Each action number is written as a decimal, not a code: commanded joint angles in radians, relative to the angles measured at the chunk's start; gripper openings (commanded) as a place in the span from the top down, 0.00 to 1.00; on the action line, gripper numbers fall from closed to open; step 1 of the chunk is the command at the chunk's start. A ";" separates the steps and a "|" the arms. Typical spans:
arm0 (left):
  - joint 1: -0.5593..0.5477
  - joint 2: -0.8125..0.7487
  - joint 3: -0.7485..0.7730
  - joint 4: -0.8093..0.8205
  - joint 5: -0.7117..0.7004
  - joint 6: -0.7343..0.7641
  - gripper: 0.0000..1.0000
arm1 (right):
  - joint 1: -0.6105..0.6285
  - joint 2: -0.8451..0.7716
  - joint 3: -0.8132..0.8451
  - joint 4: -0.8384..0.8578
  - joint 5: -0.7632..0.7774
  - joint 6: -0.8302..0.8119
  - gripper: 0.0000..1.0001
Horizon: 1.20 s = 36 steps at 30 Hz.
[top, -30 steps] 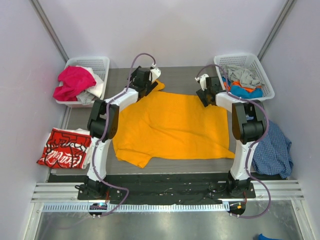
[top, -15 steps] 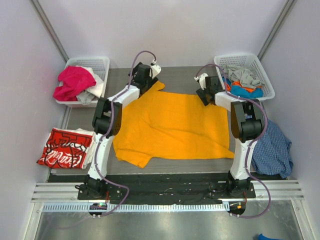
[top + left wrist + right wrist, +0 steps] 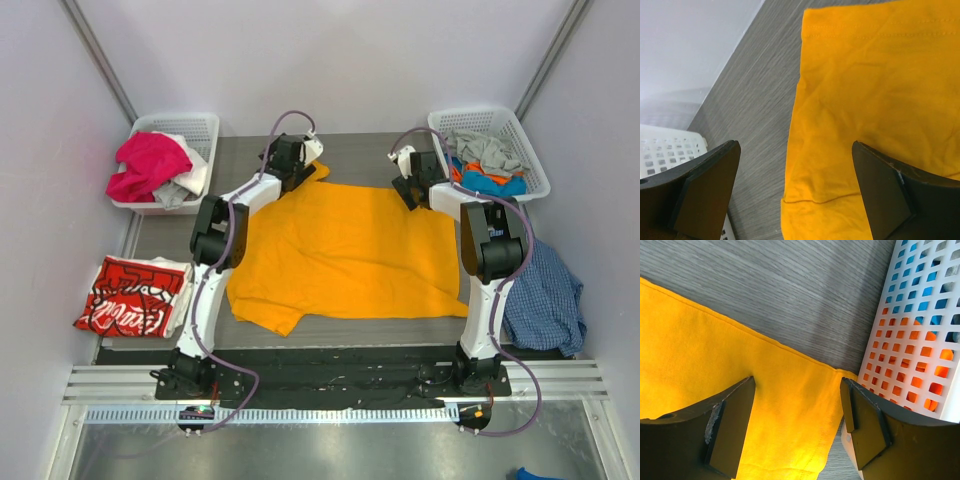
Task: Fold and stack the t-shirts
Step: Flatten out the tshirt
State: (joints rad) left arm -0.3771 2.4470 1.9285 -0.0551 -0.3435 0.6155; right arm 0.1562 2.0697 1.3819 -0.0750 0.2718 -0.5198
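The orange t-shirt (image 3: 345, 250) lies spread flat in the middle of the bench (image 3: 360, 150), sleeves to the left and hem to the right, so its long axis runs across. The left gripper (image 3: 795, 147) hangs over the far sleeve and the right gripper (image 3: 797, 382) over the far hem corner, both with jaws apart and empty. I'd say the first fold is starting: next, both drop, pinch the cloth and draw it nearward

An orange t-shirt (image 3: 350, 250) is spread across the grey table (image 3: 360, 150); a red t-shirt (image 3: 128, 297), a checked shirt (image 3: 548, 295) and two baskets (image 3: 205, 124) are set at its edges.
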 commanded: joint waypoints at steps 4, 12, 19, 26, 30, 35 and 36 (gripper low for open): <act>0.004 0.049 0.090 -0.014 0.012 0.044 0.01 | -0.003 0.007 0.034 0.024 0.024 -0.022 0.22; 0.014 0.092 0.121 -0.005 -0.014 0.079 0.01 | -0.003 0.036 0.075 0.021 0.035 -0.031 0.22; 0.053 0.116 0.145 -0.002 -0.034 0.096 0.01 | -0.001 0.096 0.137 0.012 0.049 -0.040 0.22; 0.083 0.122 0.135 0.011 -0.043 0.118 0.01 | 0.002 0.144 0.198 -0.008 0.034 -0.020 0.22; 0.098 0.130 0.136 0.017 -0.046 0.125 0.01 | 0.016 0.164 0.215 -0.014 0.033 -0.019 0.23; 0.107 0.136 0.133 0.021 -0.048 0.133 0.01 | 0.023 0.199 0.255 -0.020 0.035 -0.019 0.22; 0.109 0.138 0.135 0.023 -0.048 0.135 0.01 | 0.023 0.205 0.262 -0.022 0.033 -0.019 0.22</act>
State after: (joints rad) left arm -0.2932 2.5496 2.0571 -0.0071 -0.3683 0.7273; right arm 0.1711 2.2307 1.6062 -0.0750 0.2996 -0.5468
